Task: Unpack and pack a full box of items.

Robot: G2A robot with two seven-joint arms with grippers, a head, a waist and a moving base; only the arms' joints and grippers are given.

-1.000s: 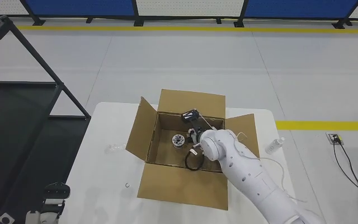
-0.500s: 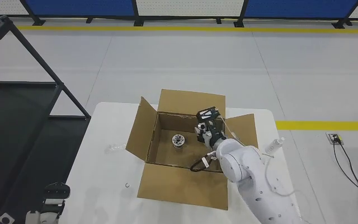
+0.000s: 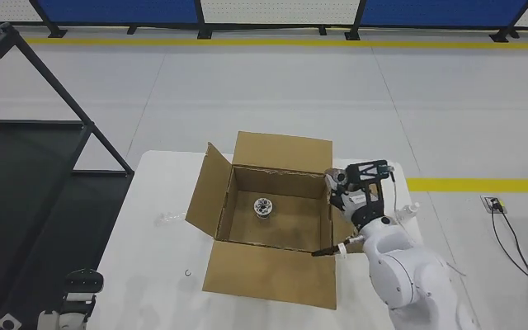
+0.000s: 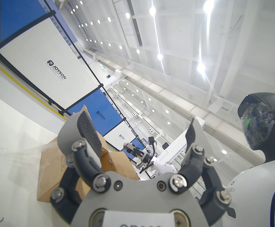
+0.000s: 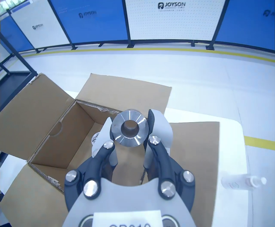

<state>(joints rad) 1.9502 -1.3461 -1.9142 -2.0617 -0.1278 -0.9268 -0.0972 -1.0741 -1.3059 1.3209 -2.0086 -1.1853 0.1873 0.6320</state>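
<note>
- My left gripper (image 4: pixel 138 124) points at the ceiling, fingers spread.
- My right gripper (image 5: pixel 130 126), inside the box (image 3: pixel 280 153) a second ago, now hangs over its right flap, pinching a steel ring (image 5: pixel 139 129).
- On the white table (image 3: pixel 157 247) a round part (image 3: pixel 262 205) lies in the box, a bottle (image 3: pixel 405 214) right of it.
- Blue and white panels (image 3: pixel 115 10) stand behind a yellow floor line (image 3: pixel 247 41).

Print on the room panels, the box and the gripper labels

One logo with a word mark is repeated on the white panels (image 5: pixel 174 19) and blue panels (image 5: pixel 86 19) at the far side. Small symbols are printed on an outer wall of the box (image 4: pixel 62 161), too small to be read. A white label (image 5: pixel 127 218) on the right gripper (image 5: pixel 130 122) and a second label (image 4: pixel 137 219) on the left gripper (image 4: pixel 138 120) are seen only in part, so no whole character is made out.
</note>
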